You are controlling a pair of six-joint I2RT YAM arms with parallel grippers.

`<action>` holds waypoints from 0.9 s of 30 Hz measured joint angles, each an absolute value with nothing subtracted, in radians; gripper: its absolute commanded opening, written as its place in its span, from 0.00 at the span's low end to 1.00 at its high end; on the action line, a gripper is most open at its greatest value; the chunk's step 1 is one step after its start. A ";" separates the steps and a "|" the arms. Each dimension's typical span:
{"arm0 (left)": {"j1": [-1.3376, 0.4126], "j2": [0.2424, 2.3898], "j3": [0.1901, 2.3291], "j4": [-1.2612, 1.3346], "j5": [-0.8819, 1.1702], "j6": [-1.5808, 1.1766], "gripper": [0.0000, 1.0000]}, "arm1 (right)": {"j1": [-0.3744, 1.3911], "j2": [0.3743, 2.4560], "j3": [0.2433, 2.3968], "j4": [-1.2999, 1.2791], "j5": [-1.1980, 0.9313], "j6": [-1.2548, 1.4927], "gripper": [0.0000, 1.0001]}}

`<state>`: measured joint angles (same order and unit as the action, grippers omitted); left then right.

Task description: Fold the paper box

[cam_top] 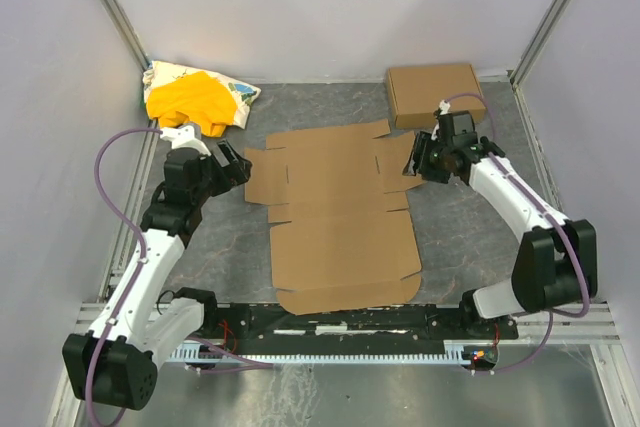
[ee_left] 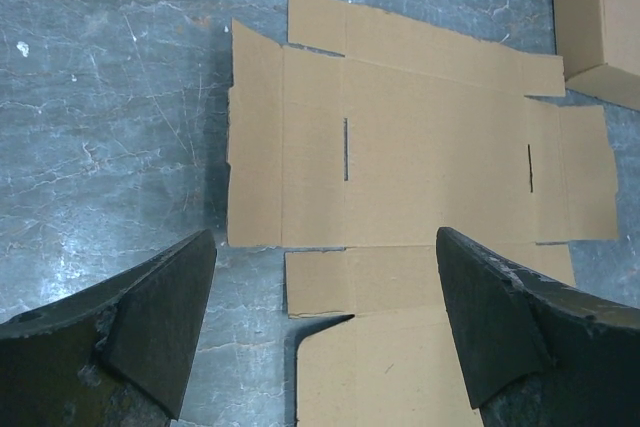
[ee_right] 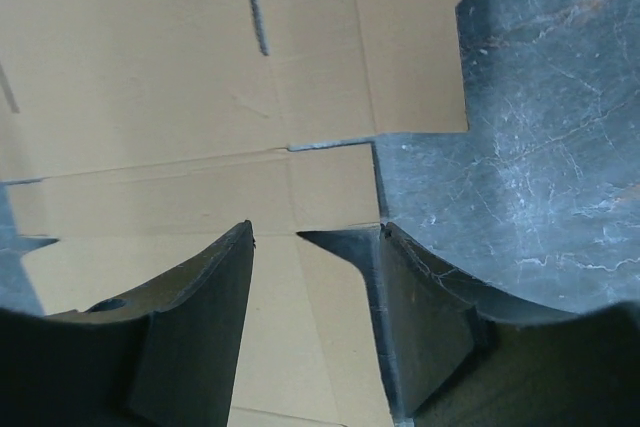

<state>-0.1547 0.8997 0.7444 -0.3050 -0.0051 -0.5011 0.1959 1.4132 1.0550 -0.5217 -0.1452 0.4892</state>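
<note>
Top external view: at middle left the left gripper (cam_top: 236,169) sits just beside the left flap of the paper box (cam_top: 340,217), which lies flat and unfolded at frame centre. Its jaws are spread wide, holding nothing. At middle right the right gripper (cam_top: 417,159) hangs over the sheet's right flap, jaws partly open and empty; contact unclear.

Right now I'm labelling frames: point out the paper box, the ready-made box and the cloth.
paper box (cam_top: 345,247): top view, lower panel.
ready-made box (cam_top: 435,94): top view, top face.
cloth (cam_top: 188,102): top view, yellow part.
</note>
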 measured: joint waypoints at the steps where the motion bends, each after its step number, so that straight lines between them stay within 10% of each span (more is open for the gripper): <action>1: -0.155 0.905 0.745 -0.305 0.001 -0.501 0.97 | 0.202 1.434 1.059 -0.529 -0.122 0.489 0.61; 17: -0.155 0.970 0.755 -0.320 0.037 -0.501 0.95 | 0.246 1.676 1.076 -0.514 -0.075 0.474 0.70; 27: -0.174 1.015 0.744 -0.262 0.197 -0.541 0.77 | 0.280 1.704 1.028 -0.477 -0.086 0.473 0.71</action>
